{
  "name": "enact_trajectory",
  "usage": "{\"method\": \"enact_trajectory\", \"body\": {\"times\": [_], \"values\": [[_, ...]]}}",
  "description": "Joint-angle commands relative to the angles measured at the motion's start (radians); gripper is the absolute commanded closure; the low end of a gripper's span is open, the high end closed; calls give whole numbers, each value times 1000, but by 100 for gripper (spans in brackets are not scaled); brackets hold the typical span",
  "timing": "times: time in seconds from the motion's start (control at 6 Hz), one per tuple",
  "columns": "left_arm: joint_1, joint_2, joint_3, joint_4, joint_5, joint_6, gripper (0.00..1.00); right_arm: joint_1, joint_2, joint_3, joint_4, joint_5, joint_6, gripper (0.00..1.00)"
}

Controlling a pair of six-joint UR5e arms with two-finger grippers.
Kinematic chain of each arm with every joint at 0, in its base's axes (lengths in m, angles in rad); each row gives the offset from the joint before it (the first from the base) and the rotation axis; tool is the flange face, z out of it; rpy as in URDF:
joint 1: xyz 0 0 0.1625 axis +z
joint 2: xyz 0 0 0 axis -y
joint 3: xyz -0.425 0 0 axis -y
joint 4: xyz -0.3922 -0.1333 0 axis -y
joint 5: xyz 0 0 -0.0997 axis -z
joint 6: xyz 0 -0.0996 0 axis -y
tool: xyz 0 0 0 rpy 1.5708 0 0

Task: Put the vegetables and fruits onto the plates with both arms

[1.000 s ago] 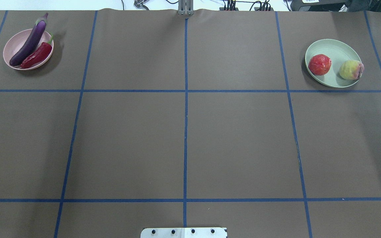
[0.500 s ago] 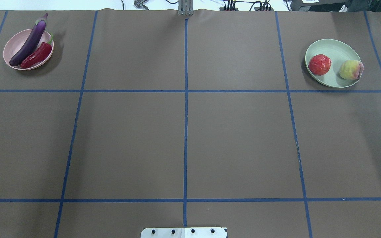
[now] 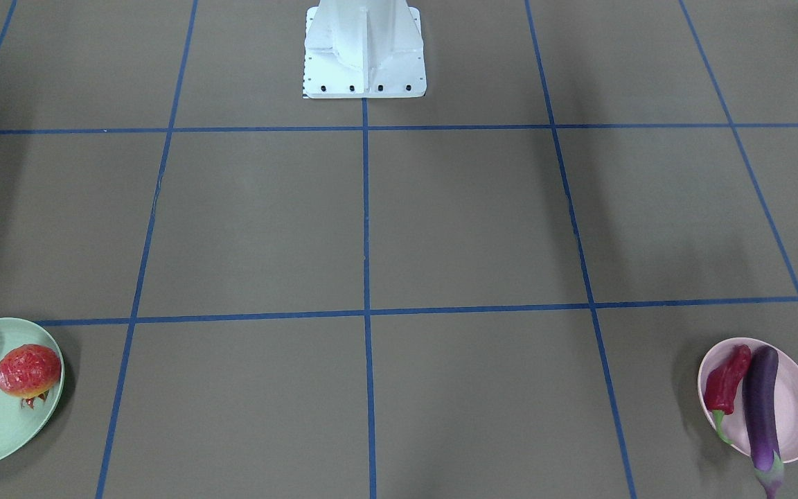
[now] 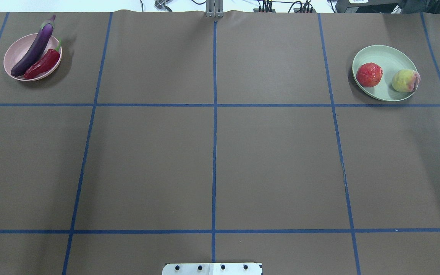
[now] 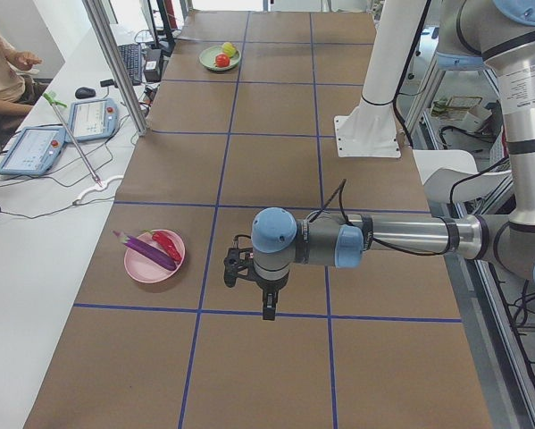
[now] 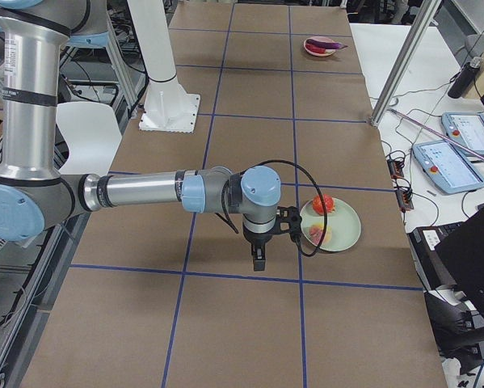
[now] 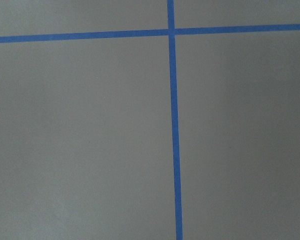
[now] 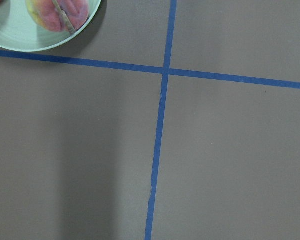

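We see a flat brown table (image 4: 273, 160) crossed by blue tape lines (image 4: 214, 152), beside a white desk (image 5: 26, 259). There are two round plates. The pink plate (image 4: 15, 51) holds one long shiny eggplant (image 4: 34, 47) and one wrinkly red chili pepper (image 4: 43, 65), touching. The green plate (image 4: 388, 57) holds one bumpy red pomegranate (image 4: 369, 74) and one peach (image 4: 405, 80), apart. The left gripper (image 5: 267, 311) and right gripper (image 6: 258, 263) hang over the table. We cannot tell if their fingers are apart or together.

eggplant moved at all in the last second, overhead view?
No. The eggplant lies just as before across the pink plate, cap past the far rim, at the same gap from the blue tape line beside it.
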Motion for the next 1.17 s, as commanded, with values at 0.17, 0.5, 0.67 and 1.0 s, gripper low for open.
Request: {"method": "enact_trajectory", "body": {"times": [0.17,0.5,0.67,1.0], "values": [[0,1,1,0,-6,0,0,0,-12,1,34,0,-3,0],[2,1,2,-1,-6,3,0,0,-14,10,31,2,-3,0],[2,1,2,-1,-7,3,0,0,-14,9,31,2,-3,0],[2,1,-1,-1,-7,3,0,0,-15,9,31,2,-1,0]]}}
